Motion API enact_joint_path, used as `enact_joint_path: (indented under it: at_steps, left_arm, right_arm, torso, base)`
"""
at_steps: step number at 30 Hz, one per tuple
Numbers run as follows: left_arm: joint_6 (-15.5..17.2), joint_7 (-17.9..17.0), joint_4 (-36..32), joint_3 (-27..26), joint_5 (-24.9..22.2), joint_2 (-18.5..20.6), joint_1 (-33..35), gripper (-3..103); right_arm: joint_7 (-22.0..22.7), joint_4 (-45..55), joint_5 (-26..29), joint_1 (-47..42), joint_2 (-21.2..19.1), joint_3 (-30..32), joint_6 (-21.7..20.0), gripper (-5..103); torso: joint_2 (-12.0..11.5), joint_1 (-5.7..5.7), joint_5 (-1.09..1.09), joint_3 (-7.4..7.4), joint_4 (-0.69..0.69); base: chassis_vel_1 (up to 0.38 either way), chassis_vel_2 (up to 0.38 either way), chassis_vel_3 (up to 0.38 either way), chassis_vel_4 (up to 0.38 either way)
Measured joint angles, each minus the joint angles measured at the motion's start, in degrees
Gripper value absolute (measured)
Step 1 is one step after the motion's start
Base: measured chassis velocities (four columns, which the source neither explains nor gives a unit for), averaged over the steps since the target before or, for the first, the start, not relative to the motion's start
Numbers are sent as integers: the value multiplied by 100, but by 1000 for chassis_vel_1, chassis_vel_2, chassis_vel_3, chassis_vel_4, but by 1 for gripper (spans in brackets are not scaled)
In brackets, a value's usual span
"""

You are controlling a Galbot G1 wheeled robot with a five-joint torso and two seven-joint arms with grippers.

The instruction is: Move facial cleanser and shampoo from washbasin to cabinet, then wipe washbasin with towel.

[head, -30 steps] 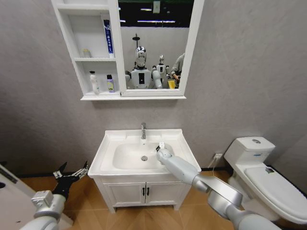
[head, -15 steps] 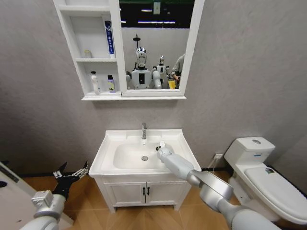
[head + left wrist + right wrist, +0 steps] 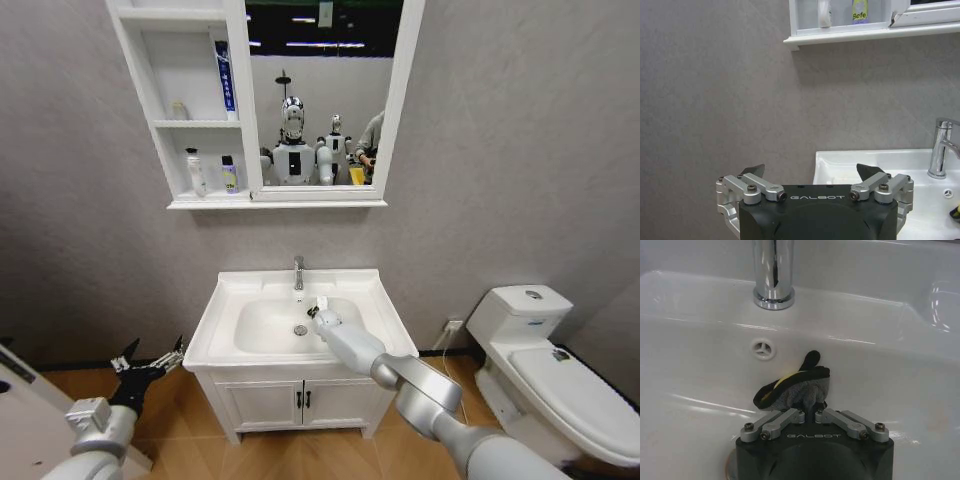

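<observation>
The white washbasin [image 3: 230,300] sits below the wall cabinet [image 3: 135,80]. My right gripper [image 3: 317,308] is down in the bowl near the drain, in front of the chrome tap [image 3: 772,275]. It is shut on the dark grey-black towel [image 3: 805,382], which is bunched against the bowl wall. My left gripper [image 3: 811,172] hangs open and idle low to the basin's left [image 3: 150,362]. A white bottle [image 3: 196,170] and a yellow-green bottle [image 3: 229,173] stand in the cabinet's lowest niche, a blue tube [image 3: 224,75] above. Which is the facial cleanser or the shampoo I cannot tell.
A white toilet [image 3: 540,350] stands to the right of the low two-door vanity [image 3: 300,400]. The mirror panel [image 3: 320,90] reflects the robot. A small jar [image 3: 180,108] sits in the middle niche. A grey wall backs everything, and a white object edges the lower left corner [image 3: 20,420].
My right gripper has slid the towel leftward across the bowl, from its right side toward the drain. The left arm has stayed put.
</observation>
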Motion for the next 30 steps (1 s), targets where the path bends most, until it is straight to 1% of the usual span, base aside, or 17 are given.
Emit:
enact_joint_path:
  at_steps: [3, 5, 10, 13, 14, 15, 16, 18, 19, 20, 21, 22, 24, 25, 27, 28, 30]
  left_arm:
    - [0, 0, 0, 0, 0, 0, 0, 100]
    - [0, 0, 0, 0, 0, 0, 0, 100]
    - [0, 0, 0, 0, 0, 0, 0, 100]
    - [0, 0, 0, 0, 0, 0, -1, 100]
    - [0, 0, 0, 0, 0, 0, -1, 100]
    - [0, 0, 0, 0, 0, 0, 0, 100]
    - [0, 0, 0, 0, 0, 0, 0, 100]
    - [0, 0, 0, 0, 0, 0, 0, 100]
    - [0, 0, 0, 0, 0, 0, 0, 100]
    - [0, -1, 0, 0, 0, 0, 0, 100]
    - [0, -1, 0, 0, 0, 0, 0, 100]
    - [0, -1, 0, 0, 0, 0, 0, 100]
    - [0, 0, 0, 0, 0, 0, 0, 100]
    - [0, 0, 0, 0, 0, 0, 0, 100]
    - [0, -1, 0, 0, 0, 0, 0, 100]
    - [0, -1, 0, 0, 0, 0, 0, 100]
    - [0, -1, 0, -1, 0, 0, 0, 100]
  right_arm:
    - [-70, 68, 110, 0, 74, -57, 1, 4]
    - [-121, 265, 330, -28, 125, -123, 0, 4]
    - [8, 851, 661, -165, 4, -209, -69, 4]
    - [288, 1733, 930, -332, -330, -285, -133, 4]
    - [288, 1733, 930, -332, -330, -285, -133, 4]
    - [422, 2117, 964, -403, -492, -306, -138, 4]
    - [422, 2117, 964, -403, -492, -306, -138, 4]
    - [642, 2795, 616, -562, -852, -289, -86, 4]
    - [642, 2795, 616, -562, -852, -289, -86, 4]
    - [771, 3081, 358, -640, -1049, -261, -70, 4]
    - [907, 3341, 255, -695, -1231, -240, -89, 4]
    - [907, 3341, 255, -695, -1231, -240, -89, 4]
    - [1167, 3786, 344, -782, -1605, -133, -182, 4]
    - [1167, 3786, 344, -782, -1605, -133, -182, 4]
    - [1271, 4079, 460, -867, -2015, 57, -206, 4]
    - [1271, 4079, 460, -867, -2015, 57, -206, 4]
    - [1290, 4241, 514, -964, -2394, 265, -154, 4]
  torso:
    - [0, 0, 0, 0, -1]
    - [0, 0, 0, 0, 1]
    - [0, -1, 0, -1, 1]
    - [0, -1, 1, -1, 0]
    - [0, -1, 1, -1, 0]
    - [1, -2, 0, -1, -1]
    - [1, -2, 0, -1, -1]
    - [1, -2, 1, -1, 0]
    - [1, -2, 1, -1, 0]
    - [1, -2, 1, -1, -2]
    - [1, -2, 2, -1, -2]
    - [1, -2, 2, -1, -2]
    - [1, -2, 2, -1, -2]
    - [1, -2, 2, -1, -2]
    - [1, -2, 2, -1, 0]
    - [1, -2, 2, -1, 0]
    - [1, -2, 2, -1, -1]
  base:
    - [0, 0, 0, 0]
    - [0, 0, 0, 0]
    - [0, 0, 0, 0]
    - [0, 0, 0, 0]
    - [0, 0, 0, 0]
    - [0, 0, 0, 0]
    - [0, 0, 0, 0]
    - [0, 0, 0, 0]
    - [0, 0, 0, 0]
    - [0, 0, 0, 0]
    - [0, 0, 0, 0]
    - [0, 0, 0, 0]
    - [0, 0, 0, 0]
    - [0, 0, 0, 0]
    - [0, 0, 0, 0]
    - [0, 0, 0, 0]
    - [0, 0, 0, 0]
